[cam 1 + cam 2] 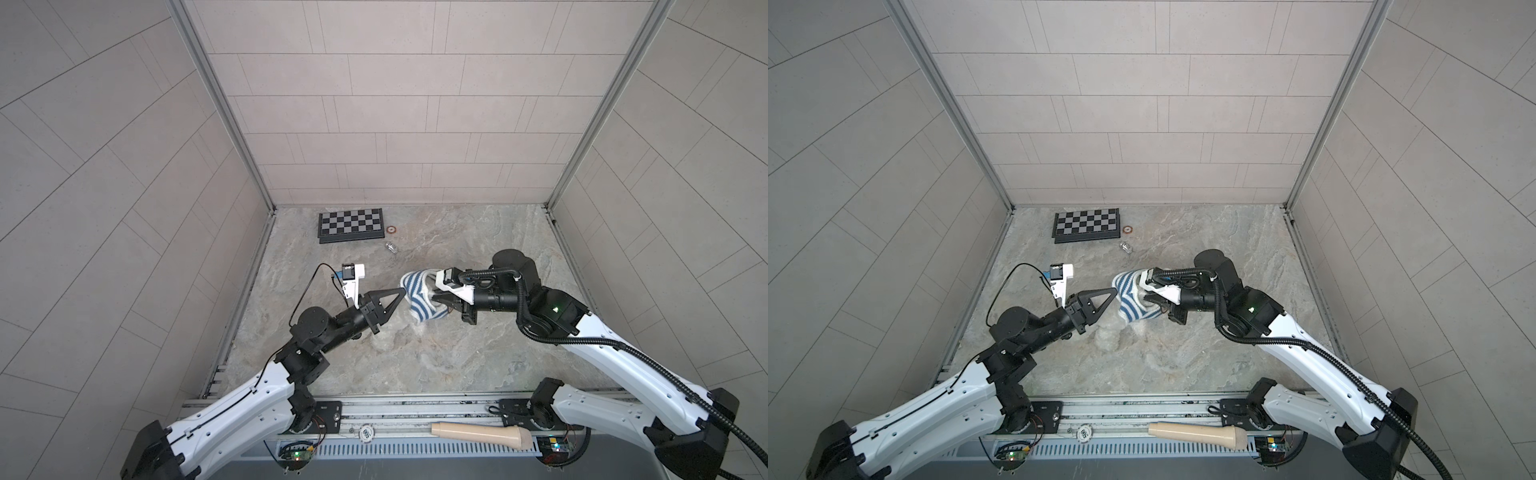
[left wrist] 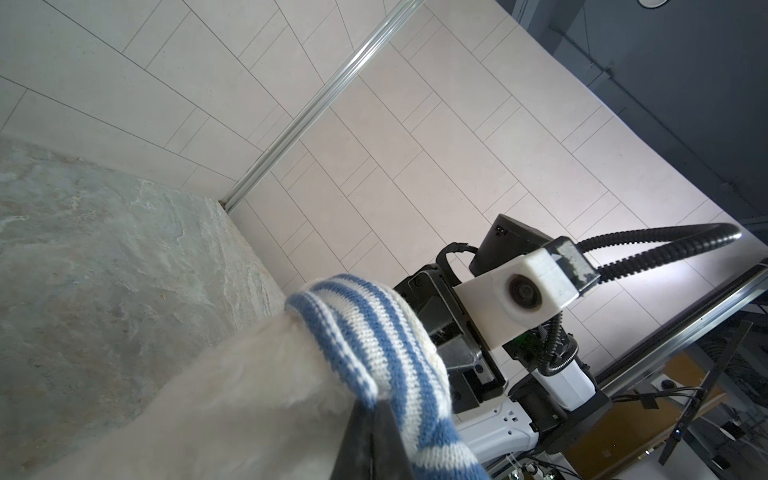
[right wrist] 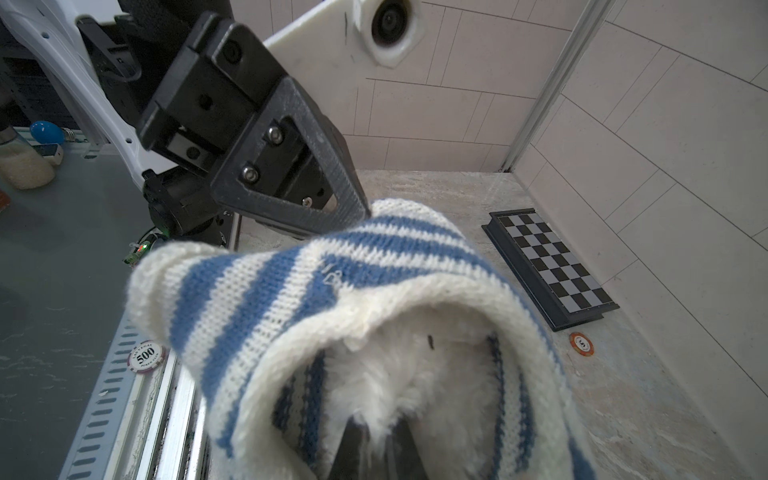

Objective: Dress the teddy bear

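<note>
I work on a table [image 1: 415, 365] with a grey, marbled stone look. It is boxed in by three walls [image 1: 395, 104] of pale oblong tiles. Two metal posts [image 1: 220, 104] stand in the far corners, at 11 and 1 o'clock. A metal rail [image 1: 415, 409] runs along the near edge at 6 o'clock.

Both top views show one bear [image 1: 1106, 336] near the table's middle, its white fur pale against the stone. One blue-and-white striped sweater [image 1: 417, 299] covers its upper part, and the rest of the fur shows toward 7 o'clock of the sweater. My left gripper [image 1: 402, 292] comes in from 8 o'clock with its jaws together, pinching the knit at the sweater's 9 o'clock side. My right gripper [image 3: 378, 436] comes from 3 o'clock, reaches into the sweater's opening, and is clamped on the bear's fur.

Counted: two arms, two grippers, one bear, one sweater. One chessboard [image 1: 351, 224] lies flat at 11 o'clock, close to the back wall. One orange chip [image 1: 391, 229] lies just beside it at its 3 o'clock. One small clear thing [image 1: 391, 248], maybe a bulb, lies at 6 o'clock of that chip. One white chip [image 3: 145, 357] marked 500 sits by the rail, so there are two chips in all. One beige handle [image 1: 482, 434] lies along the rail at 5 o'clock.
</note>
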